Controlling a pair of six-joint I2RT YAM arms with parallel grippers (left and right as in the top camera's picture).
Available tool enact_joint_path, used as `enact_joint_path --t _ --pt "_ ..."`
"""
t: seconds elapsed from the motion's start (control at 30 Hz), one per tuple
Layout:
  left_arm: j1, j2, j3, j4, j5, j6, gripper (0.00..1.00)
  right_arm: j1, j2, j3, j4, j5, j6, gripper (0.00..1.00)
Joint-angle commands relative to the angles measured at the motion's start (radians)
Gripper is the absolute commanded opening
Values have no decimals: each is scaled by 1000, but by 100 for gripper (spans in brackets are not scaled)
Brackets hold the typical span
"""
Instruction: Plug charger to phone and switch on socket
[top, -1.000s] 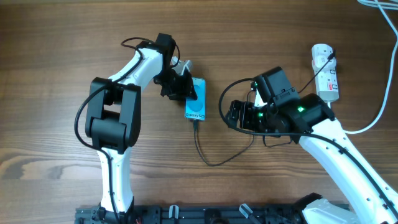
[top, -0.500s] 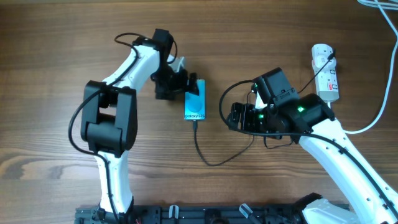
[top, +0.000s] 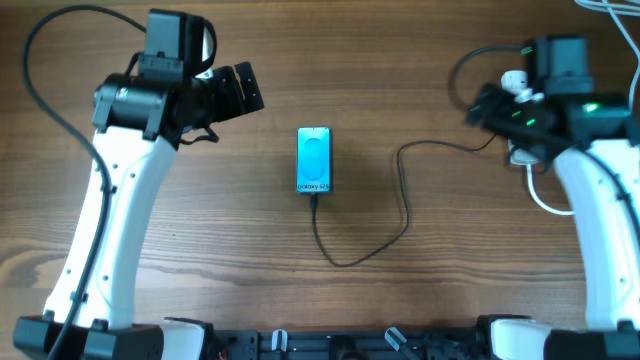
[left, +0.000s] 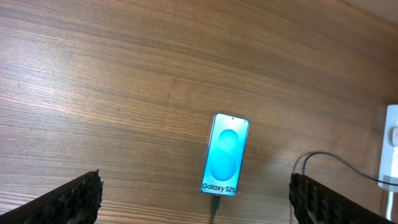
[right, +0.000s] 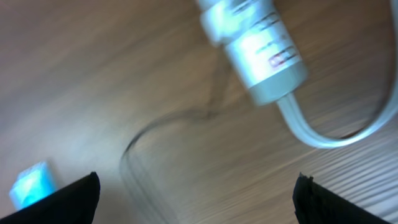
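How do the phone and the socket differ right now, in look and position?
The phone shows a lit cyan screen; the socket is white with red markings. The phone lies mid-table in full overhead view; the socket sits near the right edge, largely hidden under the right arm. Shared: both rest on the wooden table, and the black charger runs from the phone toward the socket.

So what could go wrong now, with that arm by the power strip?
The right end effector is open near the socket, where the charger cable also runs; it might snag the cable and tug it from the phone. The right wrist view is blurred, so its aim could be off.
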Motion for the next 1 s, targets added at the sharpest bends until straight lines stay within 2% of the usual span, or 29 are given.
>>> enact_joint_path --t 0.0,0.23,0.4,0.63,0.83,0.97 --pt "-4 0 -3 -1 -31 -23 100 -129 58 15 77 95 -19 100" --pt "-4 3 -3 -1 -31 -23 100 -318 233 15 270 123 -54 100" --pt "-4 3 -3 -1 -31 -23 100 -329 357 15 392 86 -203 100" --pt "-4 3 -3 -1 -31 -23 100 -332 504 15 472 89 -202 100" --pt "-4 3 -3 -1 -31 -23 100 -359 551 15 502 -38 -230 100" --pt "-4 3 -3 -1 -31 -23 100 -378 559 14 502 -52 -214 100"
